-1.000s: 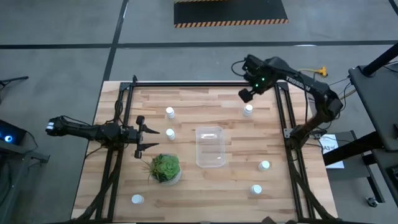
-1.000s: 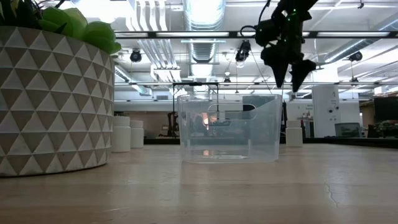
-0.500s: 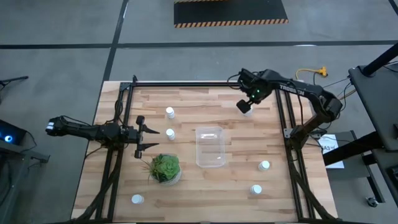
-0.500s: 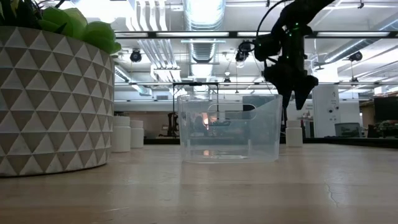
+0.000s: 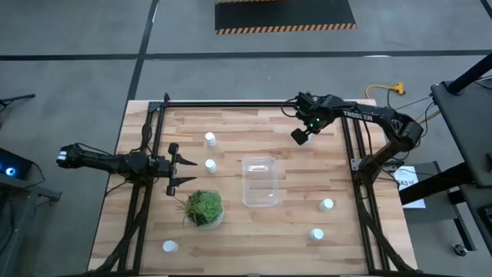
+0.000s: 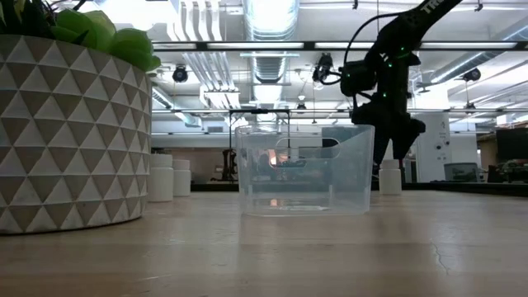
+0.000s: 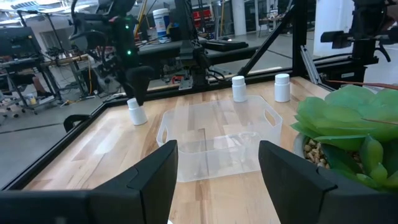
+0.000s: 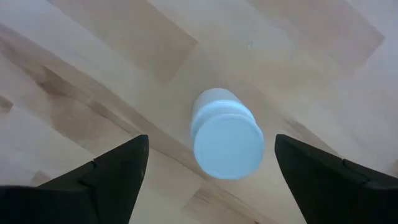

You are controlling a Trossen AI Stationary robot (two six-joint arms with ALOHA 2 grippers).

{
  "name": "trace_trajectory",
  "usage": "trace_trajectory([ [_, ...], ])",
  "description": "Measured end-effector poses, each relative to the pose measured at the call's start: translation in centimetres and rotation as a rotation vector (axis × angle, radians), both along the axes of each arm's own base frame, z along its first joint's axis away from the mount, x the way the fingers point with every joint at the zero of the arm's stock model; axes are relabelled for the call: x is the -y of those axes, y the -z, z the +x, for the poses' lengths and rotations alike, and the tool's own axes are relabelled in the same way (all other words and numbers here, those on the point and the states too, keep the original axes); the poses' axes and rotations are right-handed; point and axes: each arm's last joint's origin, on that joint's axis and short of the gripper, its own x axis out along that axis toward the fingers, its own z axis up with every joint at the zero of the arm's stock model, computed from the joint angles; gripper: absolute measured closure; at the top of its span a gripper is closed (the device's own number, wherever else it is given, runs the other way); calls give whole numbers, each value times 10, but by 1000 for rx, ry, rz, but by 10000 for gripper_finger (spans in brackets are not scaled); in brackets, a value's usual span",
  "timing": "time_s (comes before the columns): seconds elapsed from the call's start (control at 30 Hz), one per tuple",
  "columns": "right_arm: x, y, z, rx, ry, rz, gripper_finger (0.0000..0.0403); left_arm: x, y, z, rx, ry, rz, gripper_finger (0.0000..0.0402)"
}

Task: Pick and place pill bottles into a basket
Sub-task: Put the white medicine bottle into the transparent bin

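My right gripper [image 8: 211,142] hangs open at the table's far right, pointing down over a white pill bottle [image 8: 227,142]. Its two fingers stand on either side of the cap, just above it, as the right wrist view shows [image 6: 392,153]. That bottle [image 6: 389,177] stands upright on its base. The clear basket [image 5: 260,182] sits mid-table, with nothing in it. Other pill bottles stand at far left [image 5: 210,139], left of the basket [image 5: 211,165], near right [image 5: 327,205] [image 5: 317,234] and near left [image 5: 169,247]. My left gripper [image 5: 175,163] waits open at the left.
A green plant in a patterned round pot [image 5: 204,208] stands left of the basket, toward the near edge. Black frame rails run along the table's left [image 5: 146,154], far and right [image 5: 350,146] sides. Bare wood lies between the right-hand bottle and the basket.
My right gripper has come down toward the bottle at the far right and drifted a little toward the table's near edge, still pointing down. The bottle has kept its place.
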Motion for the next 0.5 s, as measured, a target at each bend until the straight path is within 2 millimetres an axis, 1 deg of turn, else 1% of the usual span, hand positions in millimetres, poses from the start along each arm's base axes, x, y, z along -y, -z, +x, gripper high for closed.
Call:
trace_trajectory([
  [0.13, -1, 6, -2, -4, 6, 4, 68, 0, 0, 0, 0, 0, 0, 194],
  [0.27, -1, 8, -2, 3, 5, -2, 81, 0, 0, 0, 0, 0, 0, 194],
  [0.5, 2, 3, 2, 27, 2, -21, 137, 0, 0, 0, 0, 0, 0, 194],
])
